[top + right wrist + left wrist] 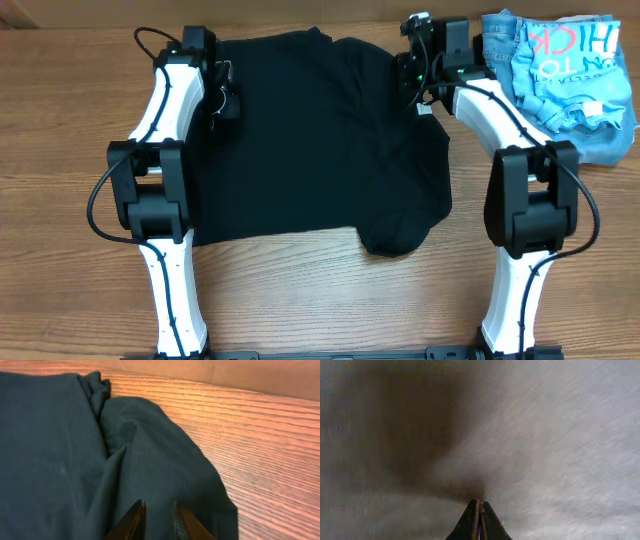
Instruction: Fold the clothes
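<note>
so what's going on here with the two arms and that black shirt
Two robot arms are working on a black T-shirt that lies spread on the wooden table, not yet folded. The left gripper is shut at the shirt's left edge, apparently touching the cloth. The right gripper is slightly open just above the right sleeve. A light blue shirt lies bunched at the far right.

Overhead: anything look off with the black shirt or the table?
The black T-shirt lies askew and not flat. Its near edge sags into a rounded bulge toward the right arm's side, and a fold ridges up just ahead of the right gripper. A crumpled blue clothes pile sits beyond the right arm.
</note>
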### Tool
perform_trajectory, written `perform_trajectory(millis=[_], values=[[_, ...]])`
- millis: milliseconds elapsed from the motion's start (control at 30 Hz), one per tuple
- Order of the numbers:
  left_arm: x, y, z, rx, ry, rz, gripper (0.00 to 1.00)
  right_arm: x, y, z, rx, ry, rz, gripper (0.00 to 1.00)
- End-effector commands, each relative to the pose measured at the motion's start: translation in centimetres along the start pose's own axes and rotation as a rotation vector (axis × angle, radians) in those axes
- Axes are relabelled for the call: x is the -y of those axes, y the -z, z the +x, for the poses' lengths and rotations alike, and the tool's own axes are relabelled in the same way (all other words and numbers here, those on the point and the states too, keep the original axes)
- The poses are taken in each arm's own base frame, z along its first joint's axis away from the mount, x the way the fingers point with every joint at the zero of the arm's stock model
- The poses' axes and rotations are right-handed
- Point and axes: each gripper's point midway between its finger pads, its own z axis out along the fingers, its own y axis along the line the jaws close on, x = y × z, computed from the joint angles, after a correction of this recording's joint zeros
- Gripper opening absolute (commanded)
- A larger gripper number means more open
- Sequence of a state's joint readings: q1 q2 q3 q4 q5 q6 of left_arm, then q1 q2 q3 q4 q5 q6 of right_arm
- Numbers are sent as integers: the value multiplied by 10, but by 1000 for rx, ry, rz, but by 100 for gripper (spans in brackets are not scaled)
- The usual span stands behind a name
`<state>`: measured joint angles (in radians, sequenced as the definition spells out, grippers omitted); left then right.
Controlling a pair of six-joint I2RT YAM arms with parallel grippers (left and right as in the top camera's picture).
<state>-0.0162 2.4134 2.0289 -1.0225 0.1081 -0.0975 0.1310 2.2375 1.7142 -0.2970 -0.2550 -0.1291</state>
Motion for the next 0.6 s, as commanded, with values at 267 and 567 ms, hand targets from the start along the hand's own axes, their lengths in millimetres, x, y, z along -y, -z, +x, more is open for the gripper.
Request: perform_trajectory(millis=[267,567], values=[[-50,-11,82,-287,134,-195,4,3,-22,22,-40,24,-18,25],[-43,33,68,-200,165,-155,4,11,-22,14,-9,33,29,15]])
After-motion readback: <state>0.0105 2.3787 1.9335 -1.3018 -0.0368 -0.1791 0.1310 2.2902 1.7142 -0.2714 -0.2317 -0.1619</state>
